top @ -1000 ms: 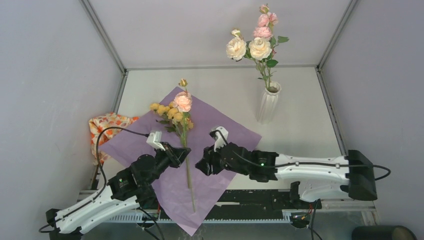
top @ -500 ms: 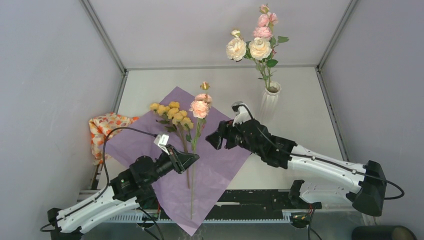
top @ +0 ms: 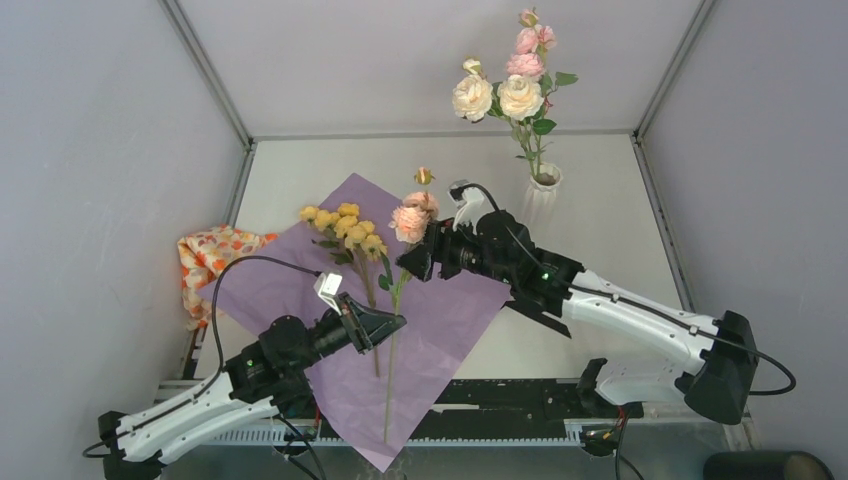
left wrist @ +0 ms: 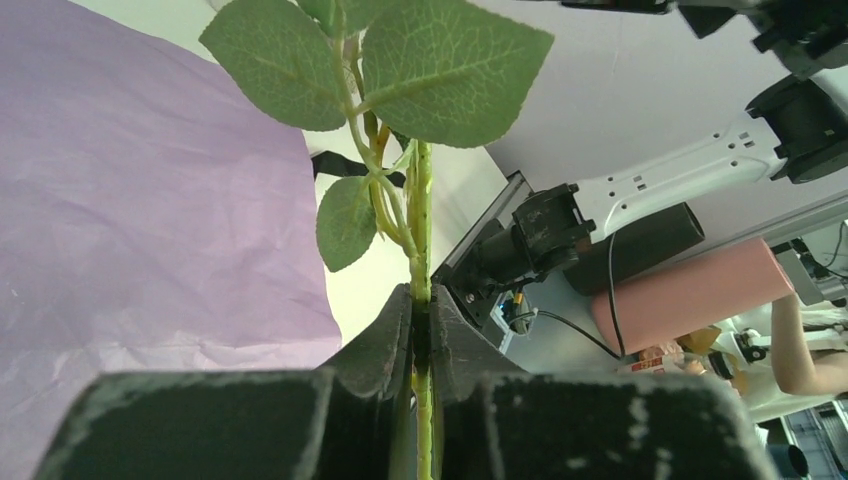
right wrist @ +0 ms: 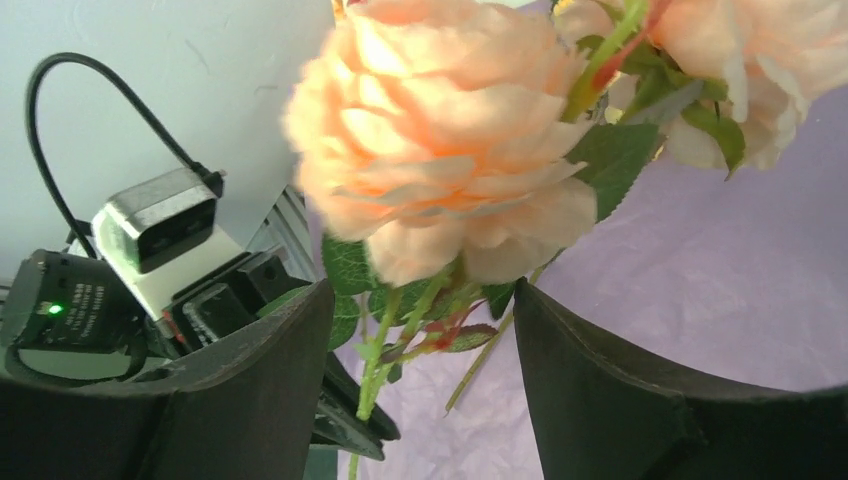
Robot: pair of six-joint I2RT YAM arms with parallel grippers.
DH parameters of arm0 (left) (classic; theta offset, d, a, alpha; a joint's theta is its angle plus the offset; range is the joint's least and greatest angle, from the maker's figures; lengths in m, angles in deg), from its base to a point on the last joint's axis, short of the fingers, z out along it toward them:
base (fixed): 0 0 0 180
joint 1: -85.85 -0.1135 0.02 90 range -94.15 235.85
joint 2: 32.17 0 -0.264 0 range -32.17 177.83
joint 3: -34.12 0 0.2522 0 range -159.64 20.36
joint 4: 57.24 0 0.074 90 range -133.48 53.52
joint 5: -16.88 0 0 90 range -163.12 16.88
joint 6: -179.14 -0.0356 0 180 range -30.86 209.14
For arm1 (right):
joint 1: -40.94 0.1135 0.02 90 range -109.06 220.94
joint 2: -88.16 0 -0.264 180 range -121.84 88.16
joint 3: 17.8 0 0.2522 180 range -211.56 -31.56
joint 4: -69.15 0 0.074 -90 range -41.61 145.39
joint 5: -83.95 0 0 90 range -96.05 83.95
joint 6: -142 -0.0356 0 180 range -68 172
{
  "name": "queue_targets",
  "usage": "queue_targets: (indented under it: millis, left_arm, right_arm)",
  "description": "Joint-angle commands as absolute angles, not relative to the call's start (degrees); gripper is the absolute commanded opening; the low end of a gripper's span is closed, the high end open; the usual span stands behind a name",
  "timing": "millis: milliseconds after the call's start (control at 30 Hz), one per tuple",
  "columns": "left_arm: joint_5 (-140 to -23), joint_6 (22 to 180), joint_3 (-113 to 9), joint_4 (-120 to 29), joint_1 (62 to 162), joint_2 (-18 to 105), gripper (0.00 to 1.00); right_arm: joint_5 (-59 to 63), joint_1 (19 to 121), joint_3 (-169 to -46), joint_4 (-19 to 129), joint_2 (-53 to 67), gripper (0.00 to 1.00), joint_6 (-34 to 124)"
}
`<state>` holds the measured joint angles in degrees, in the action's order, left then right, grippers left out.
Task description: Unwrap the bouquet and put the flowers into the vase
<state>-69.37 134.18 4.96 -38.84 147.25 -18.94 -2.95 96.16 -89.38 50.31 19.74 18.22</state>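
My left gripper (top: 393, 322) is shut on the green stem (left wrist: 421, 250) of a pink rose (top: 410, 222) and holds it raised and upright above the opened lilac paper (top: 450, 290) of the bouquet. My right gripper (top: 413, 263) is open, one finger on each side of that stem, just under the bloom (right wrist: 440, 150). In the right wrist view the stem (right wrist: 398, 310) passes between the open fingers without touching either. A yellow flower sprig (top: 345, 225) lies on the paper. The white ribbed vase (top: 537, 208) stands at the back right and holds cream and pink roses (top: 515, 80).
An orange floral cloth (top: 205, 262) lies bunched at the left edge, partly under the paper. Grey walls close in the table on three sides. The paper's front corner hangs over the near rail (top: 520, 400).
The left gripper has lifted the pink rose and swung it right. The right arm has reached back toward the bloom, opened its jaws, and now straddles the stem.
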Motion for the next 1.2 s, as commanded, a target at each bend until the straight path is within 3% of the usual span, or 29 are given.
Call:
queue_targets:
  millis: [0, 133, 233, 333, 533, 567, 733, 1033, 1167]
  left_arm:
    - [-71.1, 134.1, 5.1, -44.4, 148.0, -19.1, 0.11]
    - [-71.5, 134.0, 5.0, -45.5, 148.5, -19.0, 0.11]
    - [-71.8, 134.0, 5.1, -45.6, 148.8, -18.3, 0.11]
    - [-71.9, 134.3, 5.3, -46.2, 149.2, -17.8, 0.11]
    - [-70.9, 135.1, 6.4, -46.4, 149.5, -17.3, 0.13]
    - [-70.5, 135.4, 6.5, -46.2, 149.5, -17.1, 0.15]
    - [-70.7, 135.1, 4.8, -43.9, 149.5, -16.5, 0.34]
    - [-66.0, 131.7, -2.2, -30.3, 149.5, -21.0, 0.46]
    - [-63.5, 132.7, -1.1, -29.2, 149.5, -20.9, 0.45]
  right_arm:
    - [1.3, 94.5, -91.3, 53.2, 17.6, 0.73, 17.9]
    - [3.2, 93.9, -91.5, 54.8, 16.0, 0.65, 17.6]
    - [4.1, 93.6, -93.0, 54.8, 14.8, 0.54, 18.0]
    - [5.2, 93.5, -95.0, 54.8, 14.2, 0.31, 18.2]
    - [6.9, 93.9, -96.8, 54.0, 14.4, 0.09, 17.9]
    - [6.8, 94.0, -97.0, 53.6, 14.6, 0.02, 18.0]
    - [3.9, 94.8, -97.9, 49.7, 17.3, 0.00, 19.4]
    - [-10.1, 95.7, -101.6, 36.2, 31.3, 0.00, 26.7]
    - [-18.9, 96.1, -105.0, 32.1, 38.3, 0.00, 30.8]
